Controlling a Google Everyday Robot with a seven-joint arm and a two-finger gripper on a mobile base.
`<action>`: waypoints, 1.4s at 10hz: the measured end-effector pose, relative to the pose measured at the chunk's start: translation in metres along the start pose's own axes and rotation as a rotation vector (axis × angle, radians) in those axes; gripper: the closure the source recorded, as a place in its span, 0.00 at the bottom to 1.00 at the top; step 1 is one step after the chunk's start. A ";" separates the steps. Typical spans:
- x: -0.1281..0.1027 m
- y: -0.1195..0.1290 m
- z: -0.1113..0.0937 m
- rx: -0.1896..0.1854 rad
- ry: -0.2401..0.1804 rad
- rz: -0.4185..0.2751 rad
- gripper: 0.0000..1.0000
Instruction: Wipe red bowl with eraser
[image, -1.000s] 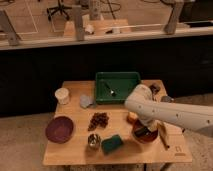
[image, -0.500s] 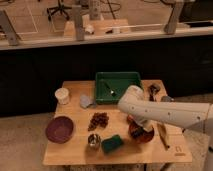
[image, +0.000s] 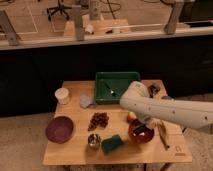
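The red bowl (image: 136, 136) sits on the wooden table (image: 75, 150) at the front right. My white arm comes in from the right and bends down over it. My gripper (image: 142, 128) is over the bowl, above its rim. A small dark shape at the gripper's tip, above the bowl, looks like the black eraser (image: 143, 132), but the arm hides most of it. The far part of the bowl is hidden by the arm.
A green sponge (image: 113, 143) and a metal cup (image: 94, 141) lie left of the red bowl. A purple bowl (image: 59, 129) is front left. A green tray (image: 117, 86) with a spoon, a white cup (image: 62, 95), a grey cloth (image: 86, 101) and grapes (image: 98, 120) lie behind.
My arm's elbow has moved only a little. The gripper has stayed over the red bowl, rising slightly. The other objects have not moved.
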 end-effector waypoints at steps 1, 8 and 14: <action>0.002 -0.001 0.003 0.000 0.006 0.011 0.85; -0.010 -0.025 0.006 0.011 0.035 0.003 0.85; -0.027 0.007 -0.001 -0.008 0.036 -0.047 0.85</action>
